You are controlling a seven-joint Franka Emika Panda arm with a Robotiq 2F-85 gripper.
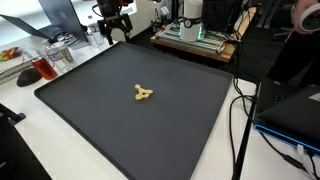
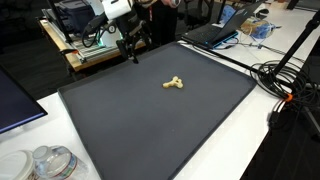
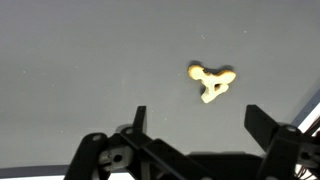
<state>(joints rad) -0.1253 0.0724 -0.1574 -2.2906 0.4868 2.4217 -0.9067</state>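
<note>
A small pale yellow, three-armed object lies on the dark grey mat, near its middle in both exterior views (image 1: 143, 94) (image 2: 174, 82). In the wrist view it lies above and between my fingers (image 3: 212, 81). My gripper is open and empty, held in the air over the mat's far edge in both exterior views (image 1: 116, 30) (image 2: 134, 48). In the wrist view the two black fingers (image 3: 198, 118) stand wide apart with bare mat between them. The gripper is well apart from the object.
The dark mat (image 1: 90, 110) (image 2: 150, 130) covers most of a white table. Cables (image 1: 240, 110) (image 2: 280, 80) run along one side. A laptop (image 2: 212, 33), equipment (image 1: 195, 35) and clutter with a red item (image 1: 30, 72) ring the mat.
</note>
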